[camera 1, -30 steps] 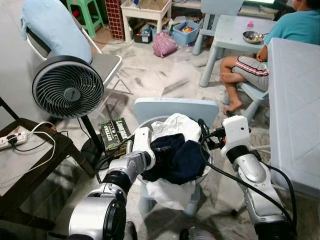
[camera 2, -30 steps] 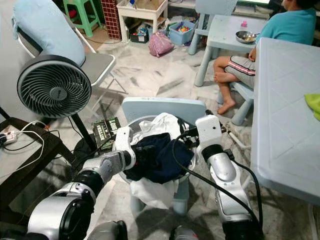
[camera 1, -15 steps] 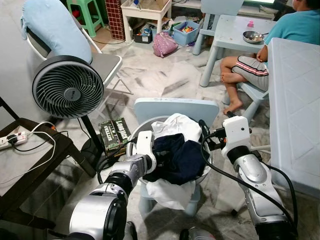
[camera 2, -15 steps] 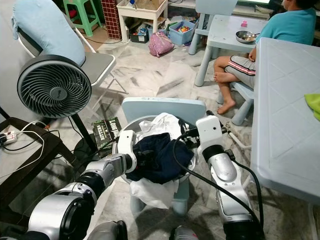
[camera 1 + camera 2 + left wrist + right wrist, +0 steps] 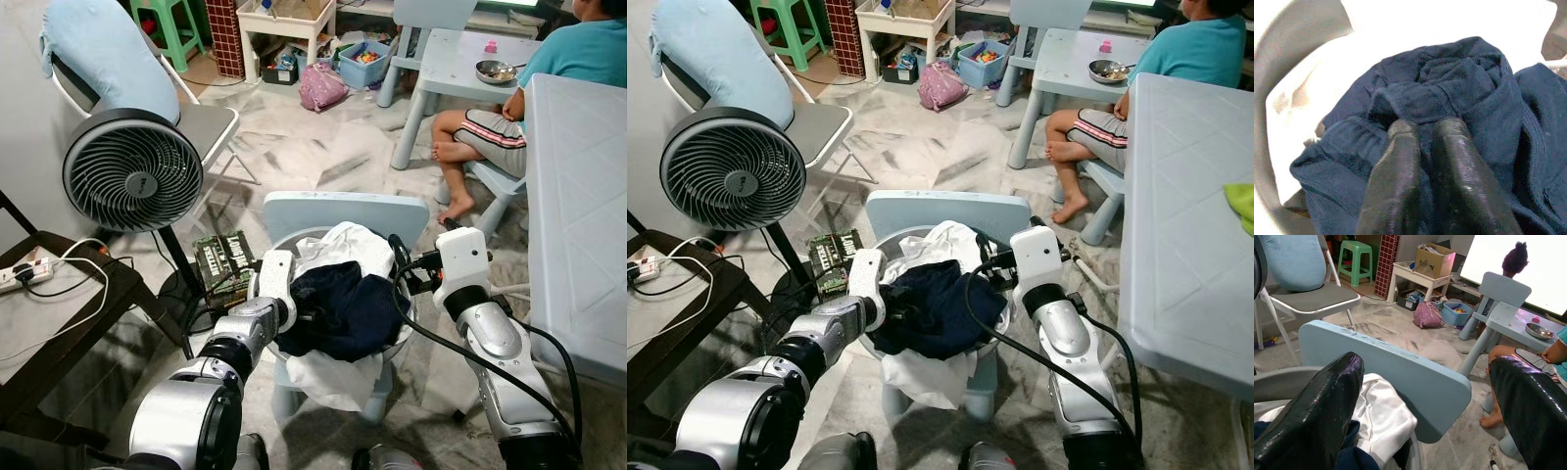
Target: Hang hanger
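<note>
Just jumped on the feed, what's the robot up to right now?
It is bent over a laundry basket on a small pale blue chair. The left hand has its fingers closed on a fold of the dark navy garment on top of the pile, with white clothing underneath. The right hand hangs open at the basket's right rim, holding nothing. No hanger can be made out. A person sits at the kids' table behind.

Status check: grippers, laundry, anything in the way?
Left gripper shut on navy garment in the basket. Right gripper open at basket's rim. No hanger seen. Fan near left arm; seated person beyond.
</note>
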